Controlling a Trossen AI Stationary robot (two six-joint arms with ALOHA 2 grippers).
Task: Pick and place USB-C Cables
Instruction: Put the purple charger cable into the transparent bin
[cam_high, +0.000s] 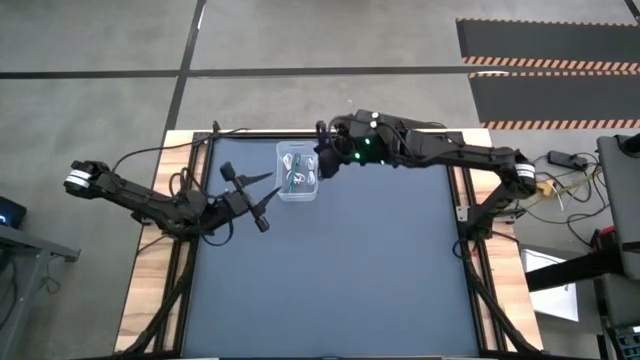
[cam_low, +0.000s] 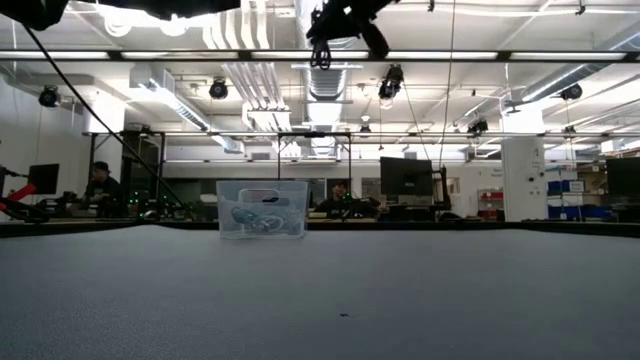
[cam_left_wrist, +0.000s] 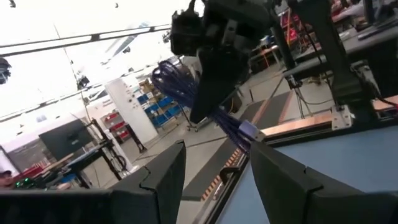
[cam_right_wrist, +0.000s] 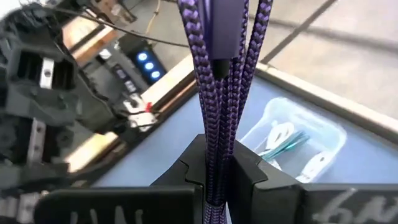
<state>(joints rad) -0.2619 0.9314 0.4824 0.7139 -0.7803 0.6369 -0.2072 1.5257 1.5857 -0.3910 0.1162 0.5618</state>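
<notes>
Grey concrete floor surrounds the bench, whose dark mat is framed by wooden edges. Beyond it, the low view shows an open workshop with ceiling ducts, lamps, monitors and seated people in the distance.

Bin: one clear plastic container stands on the mat near the far edge, between the two arms. In the low view the bin sits upright and its walls are see-through.

Contents: two white cables and one teal cable lie inside the bin. The right wrist view confirms them: white cables and a teal cable rest on the bin floor. Through the wall in the low view only pale bundles can be made out; colours cannot be separated there.

Purple cable: outside the bin, off the mat, held in the air just beside the bin's right rim. In the left wrist view the purple cable hangs in loops from the other arm's fingers, with one plug end trailing.

Right gripper: raised above the bench next to the bin, fingers clenched on the braided purple strands, which pass upright between them.

Left gripper: high over the mat, left of and nearer than the bin, apart from it. Its fingers stand spread, nothing between them.
</notes>
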